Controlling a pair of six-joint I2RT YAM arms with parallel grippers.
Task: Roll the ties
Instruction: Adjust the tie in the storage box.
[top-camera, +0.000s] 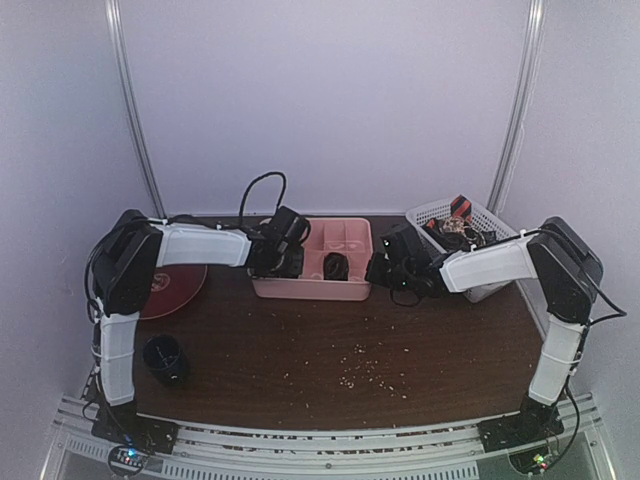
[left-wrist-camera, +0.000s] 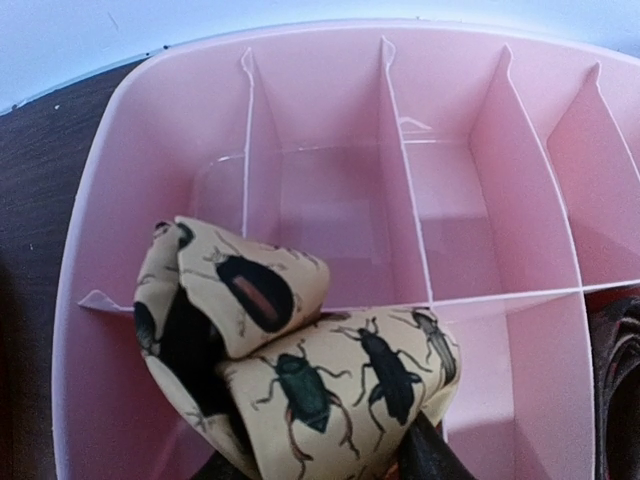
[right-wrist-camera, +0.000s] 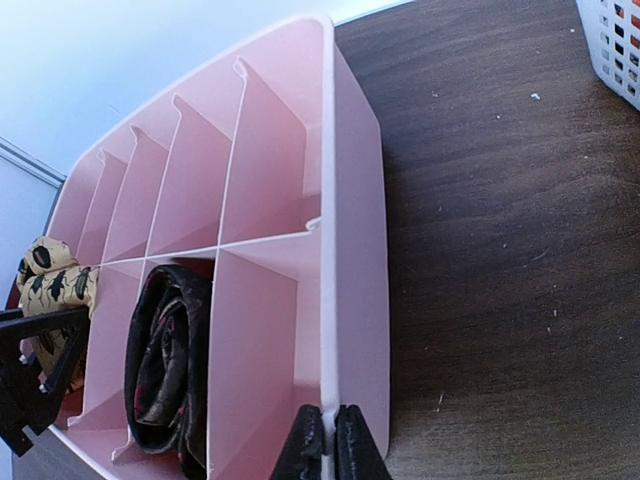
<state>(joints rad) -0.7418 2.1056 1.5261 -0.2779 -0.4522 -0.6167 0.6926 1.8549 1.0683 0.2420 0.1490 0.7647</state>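
rolled tan tie (left-wrist-camera: 300, 370) gripped by my left claw (top-camera: 283, 255), over end cell of pink tray (left-wrist-camera: 520, 200); right claw (right-wrist-camera: 322, 440) pinches its wall.

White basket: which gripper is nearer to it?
Right. The right gripper clamps the pink tray at its end wall nearest the white basket; the left gripper holds the beetle-print tie over the tray's far end.

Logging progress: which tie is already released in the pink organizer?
The dark rolled tie, free in the pink organizer's near row. The tan beetle-print tie is clamped in the left gripper's jaws; other ties sit in the white basket.
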